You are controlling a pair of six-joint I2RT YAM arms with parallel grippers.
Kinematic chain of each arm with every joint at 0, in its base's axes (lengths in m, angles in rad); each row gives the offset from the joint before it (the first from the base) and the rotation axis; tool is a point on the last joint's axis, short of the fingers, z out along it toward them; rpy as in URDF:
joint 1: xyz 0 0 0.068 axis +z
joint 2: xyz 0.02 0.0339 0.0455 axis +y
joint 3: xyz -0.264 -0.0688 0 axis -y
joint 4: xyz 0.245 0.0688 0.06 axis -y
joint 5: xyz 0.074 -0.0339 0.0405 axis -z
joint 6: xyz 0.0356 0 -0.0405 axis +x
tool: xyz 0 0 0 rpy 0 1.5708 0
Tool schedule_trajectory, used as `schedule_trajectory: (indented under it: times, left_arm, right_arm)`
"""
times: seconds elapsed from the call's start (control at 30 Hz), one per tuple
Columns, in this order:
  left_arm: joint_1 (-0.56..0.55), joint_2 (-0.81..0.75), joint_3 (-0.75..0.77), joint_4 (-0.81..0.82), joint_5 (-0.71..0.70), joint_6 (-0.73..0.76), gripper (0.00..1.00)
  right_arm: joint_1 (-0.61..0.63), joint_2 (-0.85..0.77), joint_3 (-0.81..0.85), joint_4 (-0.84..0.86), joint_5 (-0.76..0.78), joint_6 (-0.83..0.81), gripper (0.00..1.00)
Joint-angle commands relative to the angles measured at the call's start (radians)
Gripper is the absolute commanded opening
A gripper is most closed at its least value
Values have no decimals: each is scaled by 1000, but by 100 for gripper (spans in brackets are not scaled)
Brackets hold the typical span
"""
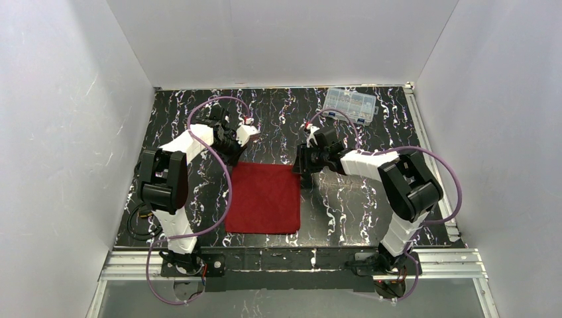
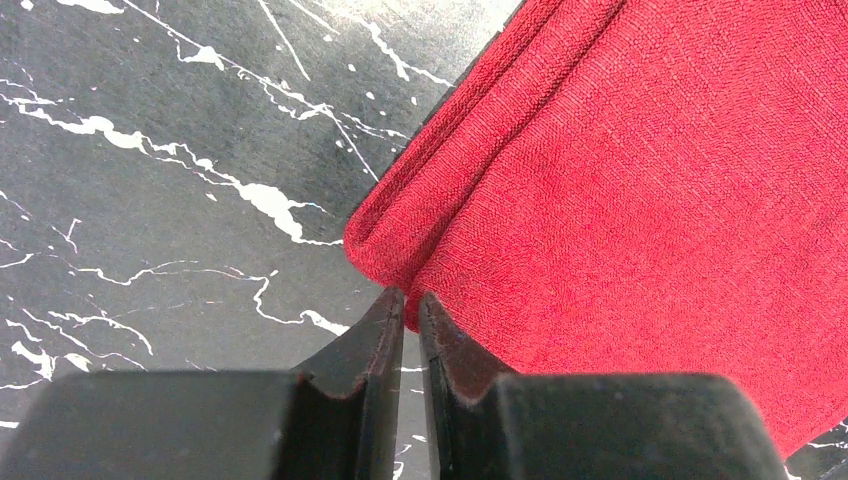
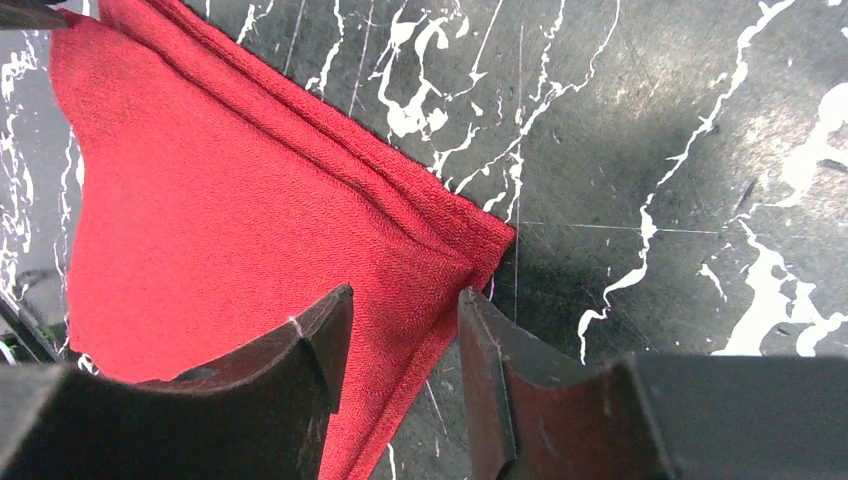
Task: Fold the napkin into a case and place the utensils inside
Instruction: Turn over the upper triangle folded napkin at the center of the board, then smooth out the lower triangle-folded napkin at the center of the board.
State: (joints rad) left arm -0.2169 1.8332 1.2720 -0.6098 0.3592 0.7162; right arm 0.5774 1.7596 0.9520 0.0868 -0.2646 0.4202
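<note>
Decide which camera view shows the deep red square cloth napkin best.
The top external view: the whole deep red square cloth napkin lies flat, with nearly all its outline visible. Each wrist view shows only one far corner, close up, with its weave and hem.

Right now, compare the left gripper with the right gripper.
The left gripper has its jaws almost closed, pinching a puckered corner of the napkin. The right gripper has its jaws apart, straddling a corner without clamping it. The left gripper is at the far-left corner, the right gripper at the far-right. Both are black and low at the cloth's far edge.
</note>
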Motion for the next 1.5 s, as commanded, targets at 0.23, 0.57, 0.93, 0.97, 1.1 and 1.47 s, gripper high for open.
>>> schedule_trajectory:
  times: [0.23, 0.57, 0.93, 0.97, 1.1, 1.47]
  left_arm:
    - [6, -30, -12, 9, 20, -19, 4]
    - [7, -52, -48, 60, 13, 20, 0]
    - [7, -71, 141, -75, 66, -1, 14]
    - [6, -82, 152, -90, 83, -2, 21]
    - [-44, -154, 160, -179, 135, 55, 29]
    - [-501, -397, -116, -258, 158, 260, 34]
  right_arm:
    - [4, 33, 7, 65, -23, 18, 40]
    - [4, 40, 30, 66, -42, 4, 12]
    - [-5, 43, 54, 54, -13, -7, 11]
    - [-8, 50, 54, 56, -10, -5, 11]
    - [-20, 74, 50, 82, -10, 4, 10]
    - [-32, 130, 6, 149, 6, 15, 10]
